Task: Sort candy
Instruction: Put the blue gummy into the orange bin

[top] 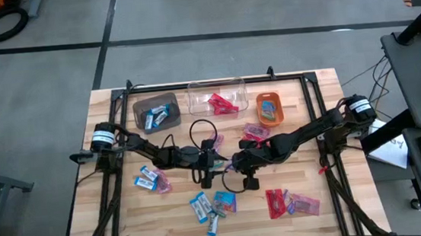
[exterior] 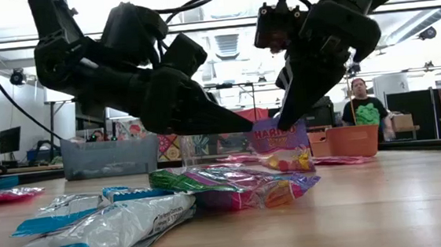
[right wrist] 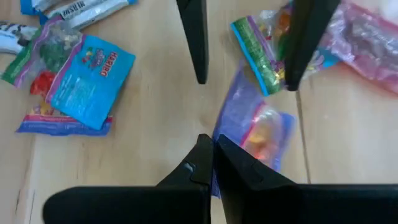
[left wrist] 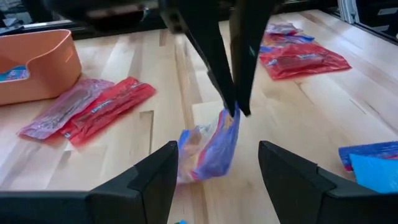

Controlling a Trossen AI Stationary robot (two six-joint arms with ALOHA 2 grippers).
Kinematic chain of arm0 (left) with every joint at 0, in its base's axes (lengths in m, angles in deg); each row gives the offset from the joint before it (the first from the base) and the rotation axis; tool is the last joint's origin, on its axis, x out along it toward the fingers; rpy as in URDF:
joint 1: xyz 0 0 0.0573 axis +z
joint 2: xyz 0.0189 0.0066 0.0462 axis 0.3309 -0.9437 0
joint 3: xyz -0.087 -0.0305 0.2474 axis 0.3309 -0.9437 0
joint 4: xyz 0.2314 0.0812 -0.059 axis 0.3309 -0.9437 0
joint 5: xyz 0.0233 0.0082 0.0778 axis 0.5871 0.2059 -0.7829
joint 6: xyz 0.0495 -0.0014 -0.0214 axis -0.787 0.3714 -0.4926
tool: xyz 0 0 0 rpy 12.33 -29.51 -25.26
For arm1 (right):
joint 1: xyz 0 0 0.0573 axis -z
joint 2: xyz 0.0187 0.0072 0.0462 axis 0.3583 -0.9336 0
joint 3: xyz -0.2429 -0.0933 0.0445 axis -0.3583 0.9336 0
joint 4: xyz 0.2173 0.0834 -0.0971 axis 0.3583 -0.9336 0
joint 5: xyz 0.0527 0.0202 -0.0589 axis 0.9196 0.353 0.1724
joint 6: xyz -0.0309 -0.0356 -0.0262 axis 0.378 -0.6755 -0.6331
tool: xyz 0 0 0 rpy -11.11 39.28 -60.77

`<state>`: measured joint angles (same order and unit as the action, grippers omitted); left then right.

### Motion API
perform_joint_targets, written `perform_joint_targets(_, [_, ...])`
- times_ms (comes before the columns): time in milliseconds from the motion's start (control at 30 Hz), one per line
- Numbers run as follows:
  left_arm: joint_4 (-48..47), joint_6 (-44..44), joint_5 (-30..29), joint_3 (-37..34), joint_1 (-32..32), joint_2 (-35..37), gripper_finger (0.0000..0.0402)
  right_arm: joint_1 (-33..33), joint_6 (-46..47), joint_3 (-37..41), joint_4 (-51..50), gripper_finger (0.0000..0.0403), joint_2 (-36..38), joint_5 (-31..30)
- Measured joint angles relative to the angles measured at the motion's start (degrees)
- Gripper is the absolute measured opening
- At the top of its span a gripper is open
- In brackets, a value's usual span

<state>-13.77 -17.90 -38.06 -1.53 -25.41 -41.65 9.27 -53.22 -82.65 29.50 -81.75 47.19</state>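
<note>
Sorting stood barely begun: few candies lay binned, most were scattered, the right gripper clenched on a purple packet, the left gripper released.

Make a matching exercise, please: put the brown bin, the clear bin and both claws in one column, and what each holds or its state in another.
1. brown bin
2. clear bin
3. left claw
4. right claw

a. red candy inside
b. shut on the purple candy
c. blue-and-white candy inside
d. open, holding nothing

Pairs: 1-c, 2-a, 3-d, 4-b
</note>
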Motion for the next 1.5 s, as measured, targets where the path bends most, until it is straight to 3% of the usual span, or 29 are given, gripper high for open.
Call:
perform_joint_targets(233, [0.7, 0.4, 1.7, 0.9, 0.1, -1.8, 0.0196, 0.0, -1.7, 0.0, 2.7, 0.0008, 1.2, -0.2])
perform_joint_targets(567, [0.5, 0.8, 2.9, 2.2, 0.2, -3.3, 0.0089, -0.3, -5.9, 0.2, -0.5, 0.0009, 1.2, -1.8])
perform_joint_targets(800, [0.0, -3.4, 2.9, -1.8, 0.2, 3.0, 0.0009, -0.7, -6.2, 3.4, 3.6, 0.0009, 1.2, -3.8])
perform_joint_targets(900, [-0.2, -4.1, 2.8, -4.4, 0.3, 5.9, 0.0009, -1.0, -4.8, 4.1, 3.7, 0.0018, 1.2, -3.3])
perform_joint_targets(1067, [-0.4, -4.2, 2.6, -5.9, 0.5, 7.5, 0.0011, -1.0, -3.2, 4.2, 4.2, 0.0075, 1.2, -2.8])
perform_joint_targets(1333, [-0.3, -3.8, 2.4, -5.9, 0.6, 7.2, 0.0001, -2.3, -3.7, 4.5, 4.6, 0.0243, -0.5, -3.8])
perform_joint_targets(1500, [0.4, -3.7, 2.4, -5.9, 0.6, 7.2, 0.0001, -2.2, -4.9, 4.6, 4.9, 0.0311, -4.3, -4.8])
